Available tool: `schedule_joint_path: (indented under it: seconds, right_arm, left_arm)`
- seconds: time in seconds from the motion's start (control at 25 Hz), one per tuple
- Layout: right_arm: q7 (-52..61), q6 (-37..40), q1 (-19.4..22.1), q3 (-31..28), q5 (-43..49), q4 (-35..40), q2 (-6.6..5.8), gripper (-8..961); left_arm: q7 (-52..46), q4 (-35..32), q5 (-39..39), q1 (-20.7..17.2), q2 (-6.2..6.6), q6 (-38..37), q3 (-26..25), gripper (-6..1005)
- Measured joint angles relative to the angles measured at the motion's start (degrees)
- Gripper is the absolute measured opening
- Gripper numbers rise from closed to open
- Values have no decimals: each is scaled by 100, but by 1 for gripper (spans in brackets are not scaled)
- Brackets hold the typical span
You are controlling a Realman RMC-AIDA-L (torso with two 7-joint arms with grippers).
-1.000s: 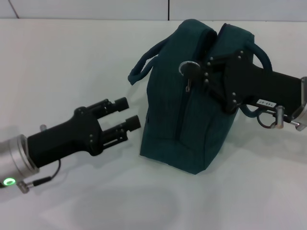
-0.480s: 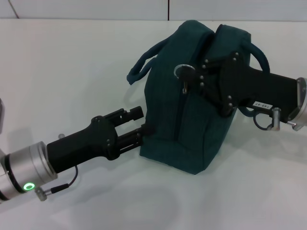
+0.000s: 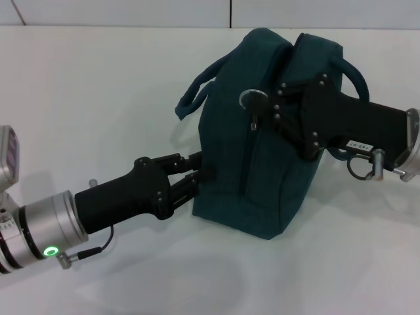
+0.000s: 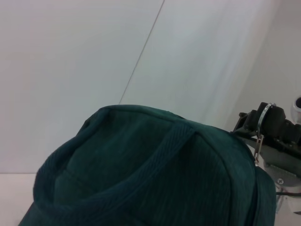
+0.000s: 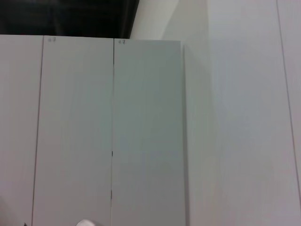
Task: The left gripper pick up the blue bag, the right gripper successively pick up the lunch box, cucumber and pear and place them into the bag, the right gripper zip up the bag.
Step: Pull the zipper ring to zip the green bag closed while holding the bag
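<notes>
The blue bag (image 3: 262,177) stands upright on the white table, its top seam still open at the far end. My right gripper (image 3: 259,105) is at the bag's top, shut on the metal ring pull (image 3: 250,98) of the zipper. The left wrist view shows the bag's end and handle (image 4: 141,174) close up, with the ring pull (image 4: 261,117) in the right gripper (image 4: 265,125) beyond. My left gripper (image 3: 195,170) is low at the bag's left end, touching the fabric. The lunch box, cucumber and pear are out of view.
The white table (image 3: 98,85) runs out to the left and front of the bag. A white wall with panel seams (image 5: 113,141) and a dark area above it are what the right wrist view shows.
My left gripper has moved right and forward until it touches the bag's left end, turning as it went. My right gripper slid the ring pull slightly left along the top.
</notes>
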State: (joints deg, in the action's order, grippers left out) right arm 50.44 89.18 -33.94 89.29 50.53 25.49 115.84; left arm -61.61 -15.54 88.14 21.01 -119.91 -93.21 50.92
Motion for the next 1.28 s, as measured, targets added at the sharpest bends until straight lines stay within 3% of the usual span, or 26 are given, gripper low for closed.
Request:
schedule_joint_path:
  seconds: [0.28, 0.8, 1.28]
  right_arm:
    - [3, -7, 19, -5, -22, -10, 0, 30]
    - [10, -9, 18, -53, -77, 16, -5, 31]
    - [-34, -24, 153, -532, -124, -15, -36, 32]
  left_arm:
    - [289, 5, -52, -37, -6, 21, 0, 203]
    - [581, 16, -19, -67, -5, 21, 177, 63]
    - [744, -25, 17, -69, 50, 58, 544, 61]
